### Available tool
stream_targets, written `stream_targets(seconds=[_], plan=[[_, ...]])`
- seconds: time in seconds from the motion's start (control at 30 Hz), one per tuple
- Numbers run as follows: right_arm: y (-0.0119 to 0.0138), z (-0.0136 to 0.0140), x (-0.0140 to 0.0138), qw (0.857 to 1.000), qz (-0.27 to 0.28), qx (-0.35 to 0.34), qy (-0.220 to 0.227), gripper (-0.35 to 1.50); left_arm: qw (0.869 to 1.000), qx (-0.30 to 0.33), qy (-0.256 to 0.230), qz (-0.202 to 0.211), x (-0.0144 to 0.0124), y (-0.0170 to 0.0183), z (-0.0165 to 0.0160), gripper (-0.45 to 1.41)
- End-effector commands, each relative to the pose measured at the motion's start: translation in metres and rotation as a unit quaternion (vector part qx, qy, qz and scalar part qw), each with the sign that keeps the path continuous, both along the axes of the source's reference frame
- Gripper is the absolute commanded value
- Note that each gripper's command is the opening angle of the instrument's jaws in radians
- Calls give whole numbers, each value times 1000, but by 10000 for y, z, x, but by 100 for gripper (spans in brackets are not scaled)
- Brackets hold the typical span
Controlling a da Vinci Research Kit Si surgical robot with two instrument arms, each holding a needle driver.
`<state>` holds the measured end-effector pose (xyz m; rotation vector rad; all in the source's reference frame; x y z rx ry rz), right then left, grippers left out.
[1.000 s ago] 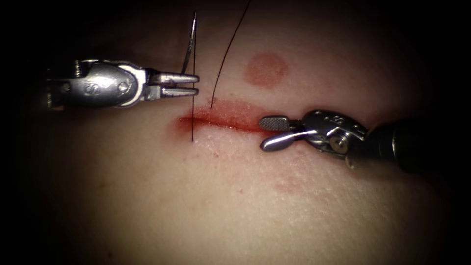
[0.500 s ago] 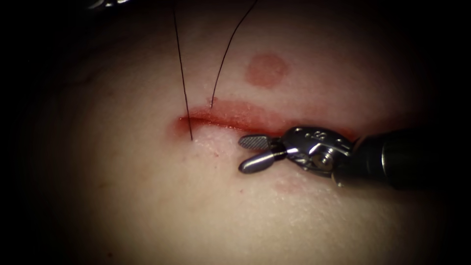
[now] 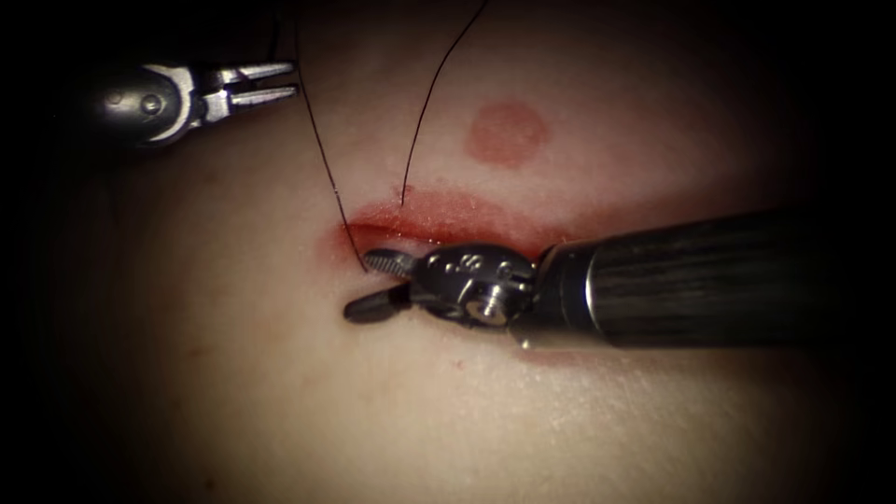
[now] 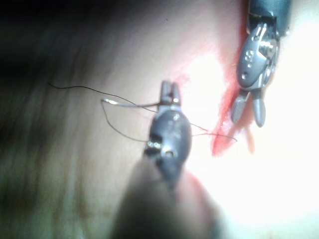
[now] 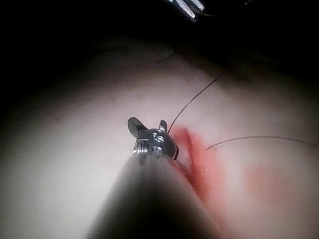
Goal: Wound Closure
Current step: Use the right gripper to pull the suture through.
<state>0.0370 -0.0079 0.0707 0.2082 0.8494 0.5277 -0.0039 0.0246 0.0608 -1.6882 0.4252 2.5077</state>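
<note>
The cut [image 3: 467,231] runs across the tissue [image 3: 280,401], red with fluid. My left tool [image 3: 266,82] is up and to the left of the cut's left end, its jaws shut on the needle [image 4: 124,103] near its tip; the needle is out of the tissue. Thread [image 3: 327,168] slants from there down to a point at the cut's left end, on its near edge. A second strand [image 3: 429,103] enters the far edge. My right tool [image 3: 371,283] lies along the near edge, jaws open beside the thread's exit point, holding nothing. The thread [image 5: 194,102] passes just by its jaws [image 5: 148,124].
A round reddish mark [image 3: 506,133] lies on the tissue beyond the cut. The right tool's dark shaft [image 3: 691,280] covers the cut's right part. In the left wrist view the right tool [image 4: 249,109] hangs over the red cut [image 4: 222,134].
The left tool has carried the needle up and to the left, drawing the thread along. The right tool has slid left along the cut to the thread's exit point, jaws still open.
</note>
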Motion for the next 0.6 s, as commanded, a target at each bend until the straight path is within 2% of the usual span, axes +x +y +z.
stream_targets(seconds=[0.03, 0.17, 0.23, 0.3, 0.33, 0.37, 0.43, 0.6], plan=[[0, 15, 8, 1000, 2, -4, -11, 123, 1000, 1, -1, 1, -2, 3, 7, -35], [1, 36, 10, 999, 12, -14, -32, 123, 1000, 2, 3, -1, 5, 5, 6, -35], [-1, 43, 10, 999, 8, -11, -39, 116, 1000, 3, 4, -2, 7, 6, 5, -35], [-5, 50, 9, 999, -7, -2, -39, 89, 1000, 3, 6, -3, 8, 6, 4, -35], [-9, 53, 9, 999, -13, -1, -39, 56, 1000, 3, 8, -5, 7, 5, 4, -35], [-11, 56, 10, 999, -16, 0, -37, 10, 1000, 3, 9, -6, 7, 5, 4, -35], [-10, 57, 10, 999, -18, -1, -38, -35, 1000, 3, 9, -6, 6, 5, 4, -35], [-2, 58, 6, 999, -17, -4, -34, -35, 1000, 3, 10, -7, 6, 5, 4, -35]])
